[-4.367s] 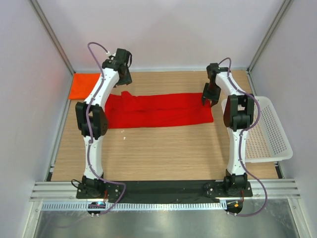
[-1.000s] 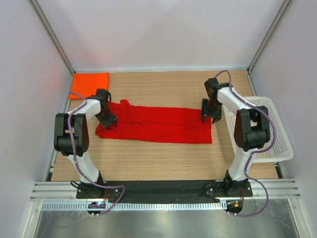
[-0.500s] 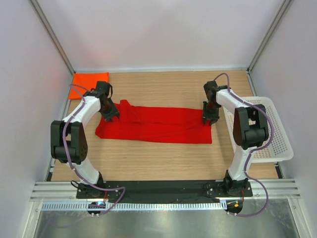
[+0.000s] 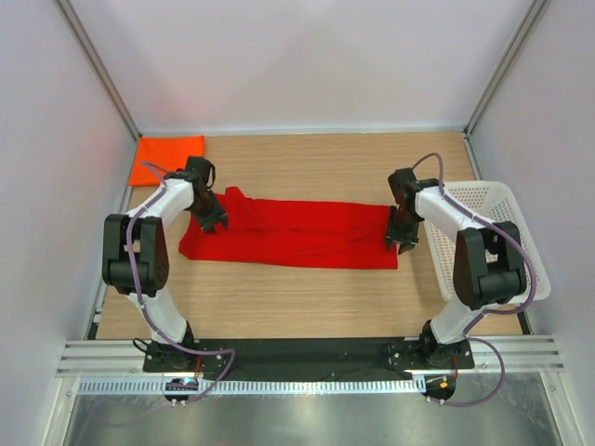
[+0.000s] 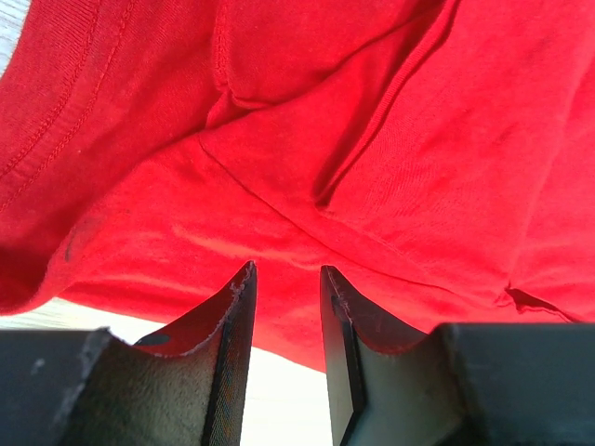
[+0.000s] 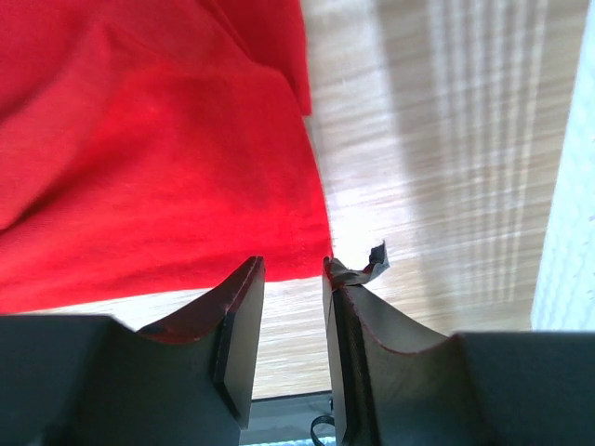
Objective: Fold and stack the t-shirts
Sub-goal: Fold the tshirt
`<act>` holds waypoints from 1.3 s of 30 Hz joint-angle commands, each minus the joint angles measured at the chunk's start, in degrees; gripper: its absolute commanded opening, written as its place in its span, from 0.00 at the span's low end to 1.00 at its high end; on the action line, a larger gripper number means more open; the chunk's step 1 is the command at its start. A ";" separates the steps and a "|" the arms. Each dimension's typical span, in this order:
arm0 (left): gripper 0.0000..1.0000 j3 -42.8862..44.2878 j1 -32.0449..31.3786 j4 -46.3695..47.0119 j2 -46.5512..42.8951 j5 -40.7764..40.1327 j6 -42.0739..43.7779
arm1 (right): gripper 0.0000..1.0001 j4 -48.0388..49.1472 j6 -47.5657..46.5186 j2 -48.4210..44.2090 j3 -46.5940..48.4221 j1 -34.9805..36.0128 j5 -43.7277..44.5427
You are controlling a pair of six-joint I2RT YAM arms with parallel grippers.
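Note:
A deep red t-shirt (image 4: 297,232) lies folded into a long band across the middle of the wooden table (image 4: 307,302). An orange t-shirt (image 4: 167,158) sits folded in the back left corner. My left gripper (image 4: 208,223) hangs low over the band's left end. In the left wrist view this gripper (image 5: 285,271) is open by a narrow gap, with red cloth (image 5: 372,139) beyond it and nothing pinched. My right gripper (image 4: 403,240) is at the band's near right corner. It (image 6: 293,265) is open too, and the cloth's corner (image 6: 139,167) lies just past its tips.
A white mesh basket (image 4: 521,251) stands at the right edge, close behind the right arm. White walls enclose the table on three sides. Bare wood runs between the red band and the arm bases. A torn scrap of pad lining (image 6: 374,258) sticks out from the right finger.
The red band now lies nearer than it did several seconds ago. In the last second the right gripper slid toward the near right corner; the left shifted over the left end. The cloth stayed still.

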 commanded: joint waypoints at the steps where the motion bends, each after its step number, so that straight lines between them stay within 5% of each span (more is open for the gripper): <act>1: 0.35 0.70 0.20 0.86 0.79 0.50 1.34 | 0.38 0.62 3.37 -1.27 -2.96 0.24 -0.73; 33: 0.35 0.08 0.99 0.59 4.05 -3.45 2.13 | 0.24 6.24 3.64 -0.65 -13.24 0.33 3.92; 36: 0.35 -0.09 1.25 0.33 4.31 -3.81 2.13 | 0.20 7.47 3.55 0.05 -14.47 0.25 4.54; 37: 0.35 -0.09 1.43 0.24 4.40 -3.98 1.96 | 0.08 7.82 3.72 0.14 -14.83 0.24 4.54; 39: 0.35 -0.27 1.69 0.33 4.49 -3.98 1.78 | 0.01 7.83 4.43 0.14 -15.71 0.24 4.28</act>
